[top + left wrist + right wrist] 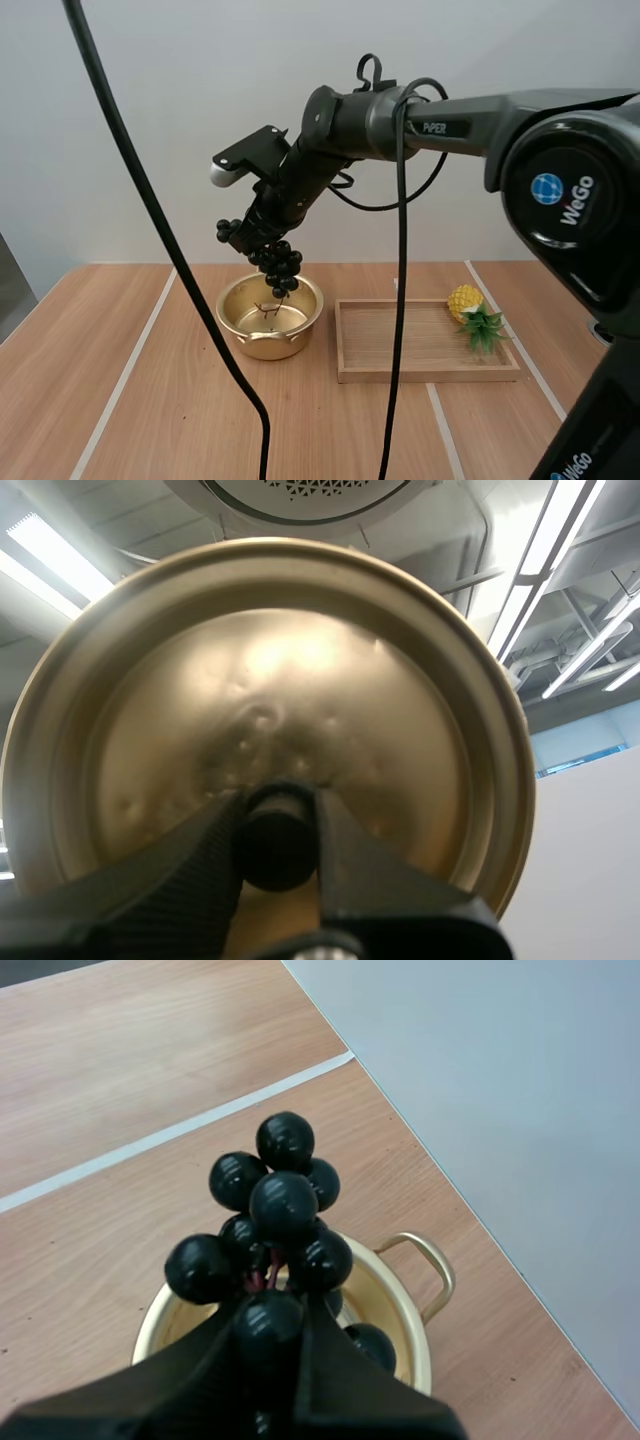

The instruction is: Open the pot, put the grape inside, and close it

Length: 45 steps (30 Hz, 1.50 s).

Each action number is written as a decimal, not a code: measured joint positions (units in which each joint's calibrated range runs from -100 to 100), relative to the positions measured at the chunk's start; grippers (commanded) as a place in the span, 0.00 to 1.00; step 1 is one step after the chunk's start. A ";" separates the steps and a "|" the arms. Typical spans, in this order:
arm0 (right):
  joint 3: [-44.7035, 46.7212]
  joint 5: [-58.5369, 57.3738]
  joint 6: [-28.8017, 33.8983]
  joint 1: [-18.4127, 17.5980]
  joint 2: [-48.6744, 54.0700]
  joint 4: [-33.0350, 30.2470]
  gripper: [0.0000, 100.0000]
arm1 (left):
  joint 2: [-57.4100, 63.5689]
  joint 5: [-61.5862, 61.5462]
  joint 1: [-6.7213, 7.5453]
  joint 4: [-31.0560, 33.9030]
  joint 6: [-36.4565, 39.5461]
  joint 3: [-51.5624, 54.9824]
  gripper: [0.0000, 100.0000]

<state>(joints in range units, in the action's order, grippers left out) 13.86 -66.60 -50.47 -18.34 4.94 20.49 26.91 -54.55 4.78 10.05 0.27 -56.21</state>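
Observation:
A gold pot (270,318) stands uncovered on the wooden table, left of the tray. My right gripper (262,232) hangs just above it, shut on a bunch of black grapes (278,262) whose lowest berries dangle over the pot's mouth. In the right wrist view the grapes (272,1230) are pinched between the fingers (215,1355), with the pot (412,1340) directly beneath. In the left wrist view my left gripper (278,842) is shut on the black knob (277,832) of the gold lid (265,710), held up away from the table.
A wooden tray (425,342) lies to the right of the pot, with a small toy pineapple (474,312) at its far right end. Bare table stretches to the left and in front.

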 measured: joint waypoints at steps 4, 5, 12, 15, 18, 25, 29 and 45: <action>0.00 2.99 -0.37 0.00 -2.98 -0.43 0.00 | 0.00 0.25 0.00 0.00 0.00 0.00 0.00; 0.00 3.37 -0.37 0.00 -3.70 -0.54 0.00 | 0.00 0.25 0.00 0.00 0.00 0.00 0.00; 0.00 4.49 -0.37 0.00 -8.19 -0.47 0.00 | 0.00 0.25 0.00 0.00 0.00 0.00 0.00; 0.00 4.06 -0.44 0.00 -9.49 -0.56 0.00 | 0.00 0.25 0.00 0.00 0.00 0.00 0.00; 0.00 2.17 -0.44 0.00 -10.37 -0.59 0.00 | 0.00 0.25 0.00 0.00 0.00 0.00 0.00; 0.00 -0.64 -0.47 0.00 -11.38 -2.54 0.00 | 0.00 0.25 0.00 0.00 0.00 0.00 0.00; 0.00 -2.10 -0.47 0.00 -11.38 -3.87 0.00 | 0.00 0.25 0.00 0.00 0.00 0.00 0.00; -0.41 -3.64 0.39 -0.09 -16.02 -7.24 0.00 | 0.00 0.25 0.00 0.00 0.00 0.00 0.00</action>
<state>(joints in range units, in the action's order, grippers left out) 13.45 -70.24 -50.08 -18.42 -11.08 13.25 26.91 -54.30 4.78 10.05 0.27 -56.21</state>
